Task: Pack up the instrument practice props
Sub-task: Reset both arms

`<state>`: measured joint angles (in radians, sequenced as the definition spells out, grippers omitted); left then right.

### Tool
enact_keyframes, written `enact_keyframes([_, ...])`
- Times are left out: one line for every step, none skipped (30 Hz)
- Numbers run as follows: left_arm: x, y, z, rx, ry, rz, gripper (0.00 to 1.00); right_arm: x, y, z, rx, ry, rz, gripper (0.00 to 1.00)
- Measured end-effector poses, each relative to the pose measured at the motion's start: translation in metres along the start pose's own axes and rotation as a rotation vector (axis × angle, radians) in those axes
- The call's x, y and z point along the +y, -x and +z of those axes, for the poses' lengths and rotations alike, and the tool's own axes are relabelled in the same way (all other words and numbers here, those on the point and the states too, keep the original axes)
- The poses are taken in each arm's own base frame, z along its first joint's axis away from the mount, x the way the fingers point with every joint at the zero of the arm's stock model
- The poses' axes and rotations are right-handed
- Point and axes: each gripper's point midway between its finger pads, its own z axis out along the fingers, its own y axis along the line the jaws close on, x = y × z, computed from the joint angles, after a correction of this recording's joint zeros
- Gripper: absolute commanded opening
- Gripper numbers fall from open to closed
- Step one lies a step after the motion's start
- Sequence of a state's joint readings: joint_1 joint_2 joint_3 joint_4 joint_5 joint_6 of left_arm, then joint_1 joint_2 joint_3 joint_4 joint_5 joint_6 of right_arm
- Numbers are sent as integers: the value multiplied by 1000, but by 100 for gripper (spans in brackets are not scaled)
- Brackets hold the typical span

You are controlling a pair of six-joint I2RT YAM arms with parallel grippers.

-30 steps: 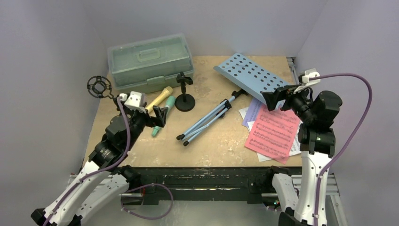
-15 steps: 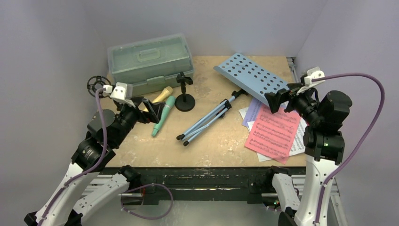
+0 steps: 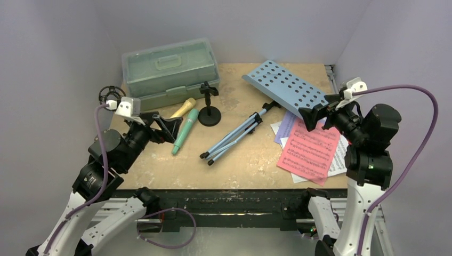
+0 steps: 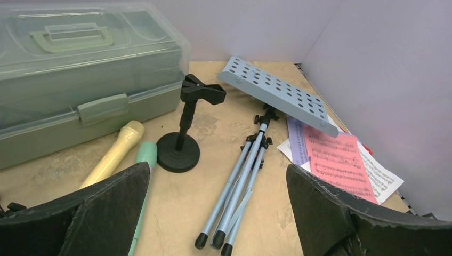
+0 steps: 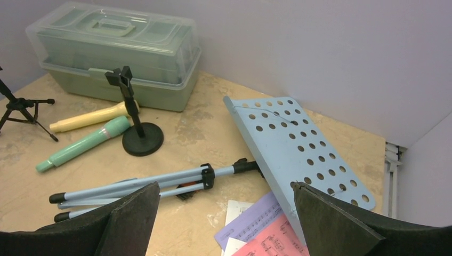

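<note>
**Q:** Which step does the figure show?

**A:** The case (image 3: 169, 72) sits closed at the table's (image 3: 250, 160) far left. The props lie outside it: yellow mic (image 3: 183, 108) and green mic (image 3: 186, 130) side by side, desk stand (image 3: 209, 109) upright just right of them, music stand (image 3: 266, 104) folded flat at centre, sheets (image 3: 311, 149) at right. Nothing is held, so a grasp or opening the case would come next; which, the views do not settle.

**Q:** And the arms' poses?

**A:** The left gripper (image 3: 166, 127) hovers high, just left of the mics, fingers (image 4: 80, 213) spread wide. The right gripper (image 3: 314, 113) hovers over the sheets by the music stand's desk, likewise spread and empty.
</note>
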<state>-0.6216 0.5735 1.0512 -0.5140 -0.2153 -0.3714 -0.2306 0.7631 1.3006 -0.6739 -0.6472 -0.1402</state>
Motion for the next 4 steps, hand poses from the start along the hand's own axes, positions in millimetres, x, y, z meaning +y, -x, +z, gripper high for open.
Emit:
enact_keyframes([0, 0, -1, -1, -2, -4, 100, 0, 0, 0, 0, 0, -2, 99])
enact_keyframes([0, 0, -1, -2, -4, -6, 100, 0, 0, 0, -1, -2, -5, 99])
enact_keyframes([-1, 0, -1, -3, -5, -8, 100, -1, -1, -1, 0, -4, -8, 99])
enact_keyframes([-1, 0, -1, -5, -6, -10, 100, -2, -2, -1, 1, -7, -9, 99])
